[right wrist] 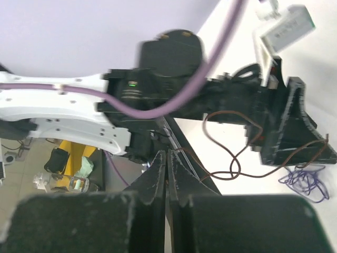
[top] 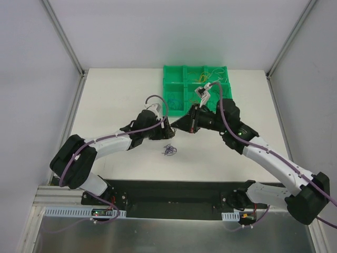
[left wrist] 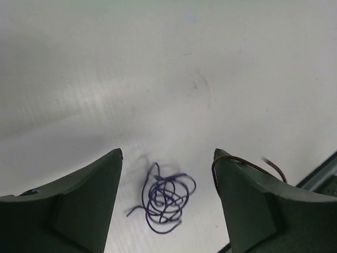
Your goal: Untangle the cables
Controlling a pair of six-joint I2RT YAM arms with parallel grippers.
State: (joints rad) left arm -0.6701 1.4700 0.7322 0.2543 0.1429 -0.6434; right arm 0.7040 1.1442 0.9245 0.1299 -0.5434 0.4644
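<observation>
Coil of purple cable (left wrist: 164, 197) under open left fingers (left wrist: 168, 153); brown cable (left wrist: 247, 161) pinched in closed right fingers (right wrist: 168, 153).

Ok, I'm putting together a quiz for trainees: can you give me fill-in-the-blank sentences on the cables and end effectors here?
1. The coiled cable is ____ in colour.
2. The left end effector is ____.
3. The right end effector is ____ on the brown cable.
4. The tray is ____.
Missing words: purple, open, shut, green.
</observation>
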